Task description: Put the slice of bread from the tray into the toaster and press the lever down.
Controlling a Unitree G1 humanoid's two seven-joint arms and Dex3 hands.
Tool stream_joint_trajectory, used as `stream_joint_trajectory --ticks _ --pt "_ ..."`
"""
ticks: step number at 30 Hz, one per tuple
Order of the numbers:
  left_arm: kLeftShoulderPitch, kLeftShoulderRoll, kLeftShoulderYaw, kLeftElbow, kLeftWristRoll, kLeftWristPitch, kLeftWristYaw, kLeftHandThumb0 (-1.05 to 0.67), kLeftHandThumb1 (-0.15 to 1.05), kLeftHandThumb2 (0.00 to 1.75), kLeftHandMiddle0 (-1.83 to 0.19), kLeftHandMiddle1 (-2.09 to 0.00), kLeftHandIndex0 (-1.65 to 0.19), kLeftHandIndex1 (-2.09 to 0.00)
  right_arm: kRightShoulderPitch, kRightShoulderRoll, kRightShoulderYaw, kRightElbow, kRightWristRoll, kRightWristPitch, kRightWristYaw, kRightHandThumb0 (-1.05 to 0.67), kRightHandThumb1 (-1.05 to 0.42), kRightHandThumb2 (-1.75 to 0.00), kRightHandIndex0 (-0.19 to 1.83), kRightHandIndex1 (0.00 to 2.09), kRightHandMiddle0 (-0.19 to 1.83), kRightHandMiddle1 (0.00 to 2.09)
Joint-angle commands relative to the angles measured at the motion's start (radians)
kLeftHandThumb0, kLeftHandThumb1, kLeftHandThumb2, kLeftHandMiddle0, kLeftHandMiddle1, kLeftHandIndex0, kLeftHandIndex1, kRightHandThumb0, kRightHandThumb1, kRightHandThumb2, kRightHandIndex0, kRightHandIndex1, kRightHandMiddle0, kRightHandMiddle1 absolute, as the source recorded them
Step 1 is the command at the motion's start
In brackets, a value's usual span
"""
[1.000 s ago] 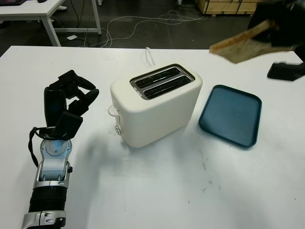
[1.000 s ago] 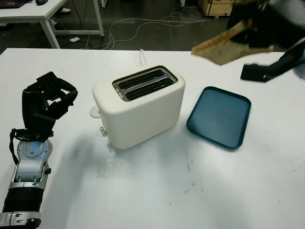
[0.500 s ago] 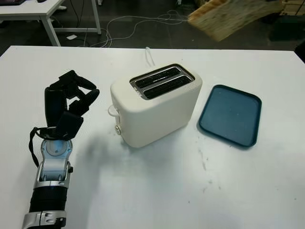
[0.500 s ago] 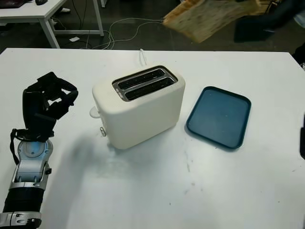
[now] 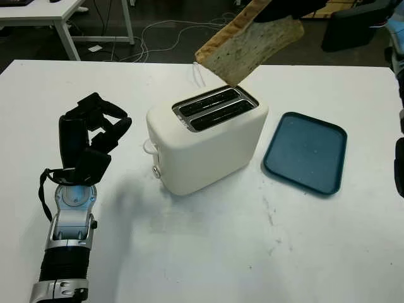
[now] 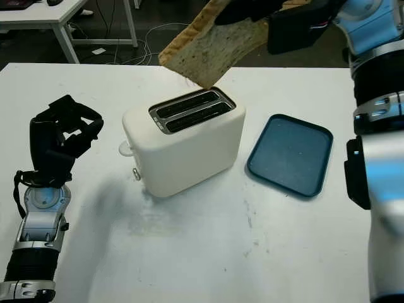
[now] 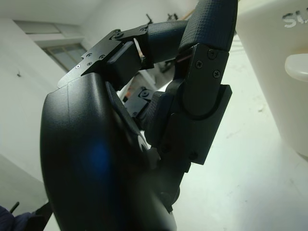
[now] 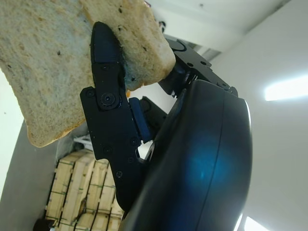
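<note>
- The robot's black right hand (image 6: 252, 9) is up at the top of the head views, clamped on the pale, speckled slice of bread (image 5: 247, 43), which hangs in the air above the cream two-slot toaster (image 5: 208, 137).
- The slice is tilted: its long axis runs diagonally, high end by the hand, low corner pointing down toward the far end of the toaster's slots (image 5: 214, 108), not touching them.
- One broad speckled face of the slice looks toward the head camera, with the crust edge along its upper left side.
- In the right wrist view a black finger (image 8: 108, 103) lies flat across the bread's face, with crumb showing on both sides of it.
- Both slots sit open on the toaster's top, side by side, running diagonally across the white table (image 5: 208, 252).
- The toaster's rounded cream lever knob (image 5: 149, 146) sticks out from its left end, up in the raised spot, with a small round dial (image 5: 156, 170) below it.
- The dark blue rectangular plastic tray (image 5: 306, 151) lies flat just right of the toaster, bare.
- The black left hand (image 5: 91, 136) is held upright above the table well left of the toaster, fingers curled in on themselves, holding nothing; the left wrist view has the lever knob close by at its edge.
</note>
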Motion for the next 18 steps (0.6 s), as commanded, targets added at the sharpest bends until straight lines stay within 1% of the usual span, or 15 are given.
stream_joint_trajectory --ticks 1,5,9,13,18 --pt "0.006 -0.006 -0.006 -0.014 0.008 0.009 0.004 -0.97 0.92 0.15 -0.92 -1.56 -0.84 -1.22 0.025 0.016 0.004 0.01 0.009 -0.025 0.012 -0.5 -0.92 -0.46 1.07 1.75 0.74 1.74" --pt "0.005 -0.004 -0.006 -0.014 0.007 0.007 0.001 -0.98 0.92 0.16 -0.91 -1.56 -0.84 -1.21 0.05 0.019 0.012 0.001 0.003 -0.013 0.038 -0.53 -0.92 -0.53 1.01 1.75 0.7 1.75" --pt "0.005 -0.006 -0.006 -0.021 0.008 0.017 0.003 -0.99 0.92 0.15 -0.91 -1.54 -0.84 -1.2 0.064 0.014 0.023 0.005 -0.008 -0.024 0.038 -0.51 -0.92 -0.52 0.97 1.75 0.67 1.75" --pt "0.005 -0.009 -0.006 -0.026 0.003 0.025 0.001 -0.99 0.92 0.14 -0.92 -1.55 -0.84 -1.2 0.075 0.015 0.028 0.009 -0.019 -0.032 0.034 -0.5 -0.92 -0.54 0.97 1.75 0.67 1.75" --pt "0.005 -0.008 -0.008 -0.031 0.01 0.026 0.004 -0.98 0.92 0.15 -0.91 -1.56 -0.84 -1.2 0.081 0.015 0.035 0.006 -0.039 -0.021 0.031 -0.51 -0.92 -0.56 1.02 1.75 0.72 1.75"
